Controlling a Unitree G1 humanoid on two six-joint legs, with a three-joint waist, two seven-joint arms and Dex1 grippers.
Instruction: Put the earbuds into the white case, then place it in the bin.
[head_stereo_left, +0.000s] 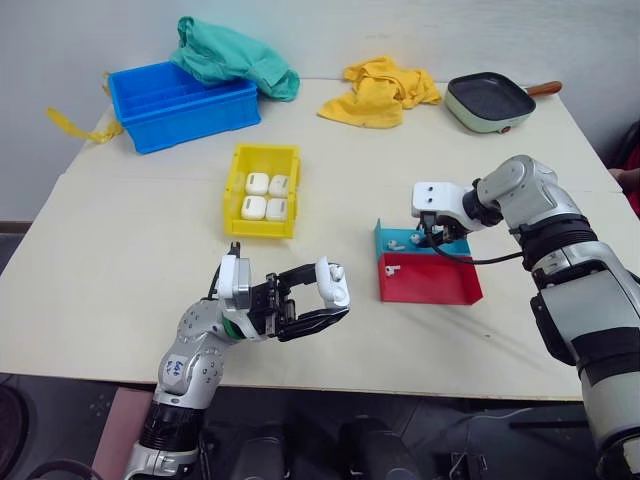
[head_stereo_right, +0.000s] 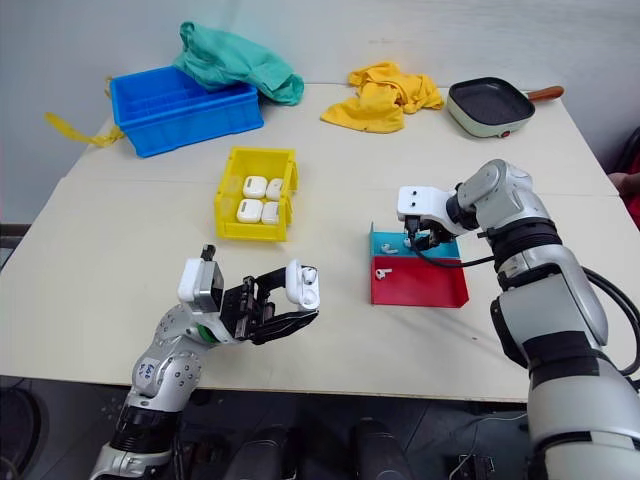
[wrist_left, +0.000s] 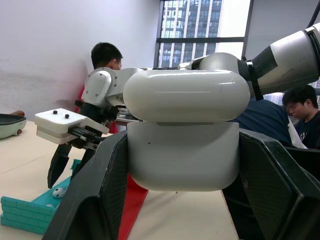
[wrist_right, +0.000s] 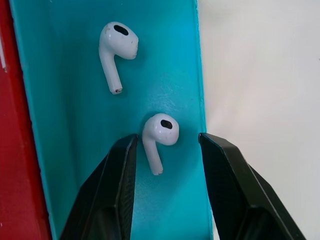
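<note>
My left gripper (head_stereo_left: 322, 300) clamps white case (head_stereo_left: 333, 283), lid ajar, above table (head_stereo_left: 120, 250). My right gripper (wrist_right: 165, 150) part-open, fingers straddling earbud (wrist_right: 159, 135) in teal tray section (wrist_right: 60, 100). Second earbud (wrist_right: 116, 50) beside. Yellow bin (head_stereo_left: 262, 190) holds four cases.

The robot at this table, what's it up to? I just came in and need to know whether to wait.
It is packing earbuds. The left claw holds a white case above the table, lid ajar. The right claw is down over the teal part of the tray, fingers open around one earbud, not yet gripping; a second earbud lies beside it. The yellow bin already holds four cases.
</note>
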